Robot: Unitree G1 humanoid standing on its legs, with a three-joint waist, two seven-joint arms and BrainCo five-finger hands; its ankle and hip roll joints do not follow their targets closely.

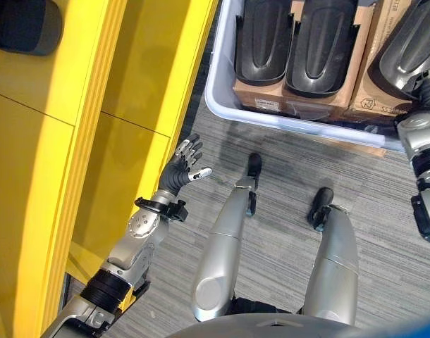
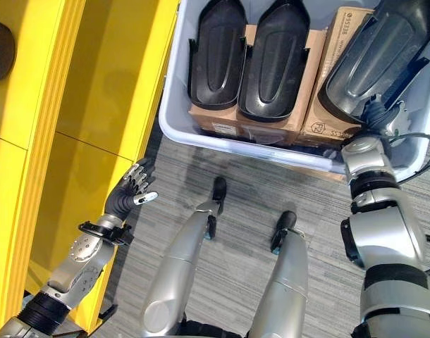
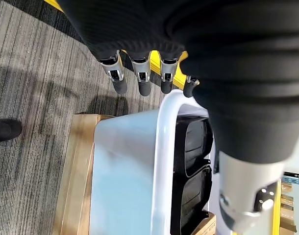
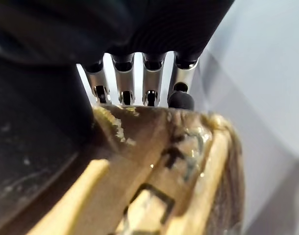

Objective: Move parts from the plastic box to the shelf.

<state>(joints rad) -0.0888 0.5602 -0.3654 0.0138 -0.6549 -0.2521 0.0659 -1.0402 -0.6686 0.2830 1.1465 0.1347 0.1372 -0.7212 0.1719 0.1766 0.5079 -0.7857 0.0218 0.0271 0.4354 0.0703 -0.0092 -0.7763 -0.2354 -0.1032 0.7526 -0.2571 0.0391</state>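
The left hand [image 1: 185, 163] hangs low beside the yellow shelf [image 1: 95, 105], fingers loosely straight, holding nothing. The right hand [image 2: 378, 113] reaches into the box [image 2: 174, 123] at the tilted black part [image 2: 384, 53]; its fingertips are hidden behind a carton [image 4: 154, 161], so its grip cannot be told. Two more parts [image 2: 247, 56] lie lengthwise on cartons, nearer the left hand. The shelf lies just left of the box.

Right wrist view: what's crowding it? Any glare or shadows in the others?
Right wrist view: cardboard box edge up close, under the right hand. Left wrist view: dark shadow on the carpet past the left hand. Left eye view: sheen on the black parts.
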